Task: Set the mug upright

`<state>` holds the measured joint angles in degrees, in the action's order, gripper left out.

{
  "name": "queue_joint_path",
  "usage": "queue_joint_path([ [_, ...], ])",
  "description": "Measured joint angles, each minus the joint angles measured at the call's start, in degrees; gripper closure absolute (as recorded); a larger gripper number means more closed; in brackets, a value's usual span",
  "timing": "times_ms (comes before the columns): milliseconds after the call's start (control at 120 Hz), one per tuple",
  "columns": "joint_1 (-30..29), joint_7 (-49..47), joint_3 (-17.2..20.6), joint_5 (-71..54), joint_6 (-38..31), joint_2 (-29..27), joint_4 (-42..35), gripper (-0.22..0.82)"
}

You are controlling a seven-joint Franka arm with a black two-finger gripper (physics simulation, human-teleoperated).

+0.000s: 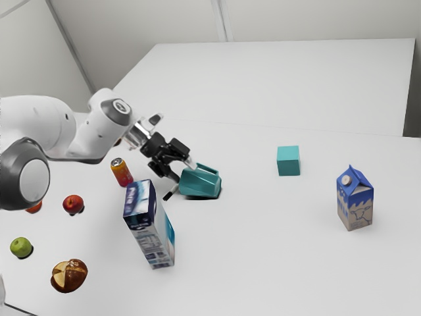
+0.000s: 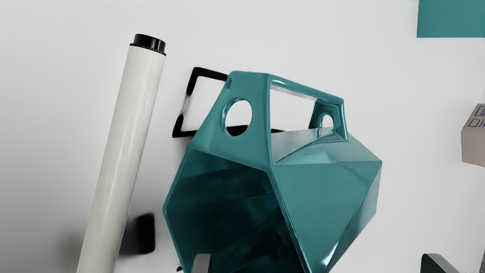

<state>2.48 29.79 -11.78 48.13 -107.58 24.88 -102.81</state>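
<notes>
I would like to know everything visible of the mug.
The mug is teal and glossy, with flat sides and a hard look. It lies on its side on the table, its dark open mouth toward the arm, its angular handle, pierced by holes, uppermost. The fingers are apart, one before the mouth; whether it touches the mug, I cannot tell.

Obstacle beside mug (image 2: pixel 322 189): white marker (image 2: pixel 123 151)
</notes>
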Motion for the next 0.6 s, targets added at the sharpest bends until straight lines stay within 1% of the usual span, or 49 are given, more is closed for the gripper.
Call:
queue_joint_path([
  [158,-0.3,2.4,0.0,3.2,1.6,2.3,2.4,0.0],
  [258,-0.2,3.8,0.0,5.2,2.3,2.8,2.7,0.0],
  [333,-0.1,4.7,0.0,6.4,2.6,3.2,2.6,0.03],
  [458,-0.1,6.0,0.0,7.5,3.0,3.4,2.4,0.18],
  [600,-0.1,7.3,0.0,8.3,3.2,3.5,2.2,0.46],
])
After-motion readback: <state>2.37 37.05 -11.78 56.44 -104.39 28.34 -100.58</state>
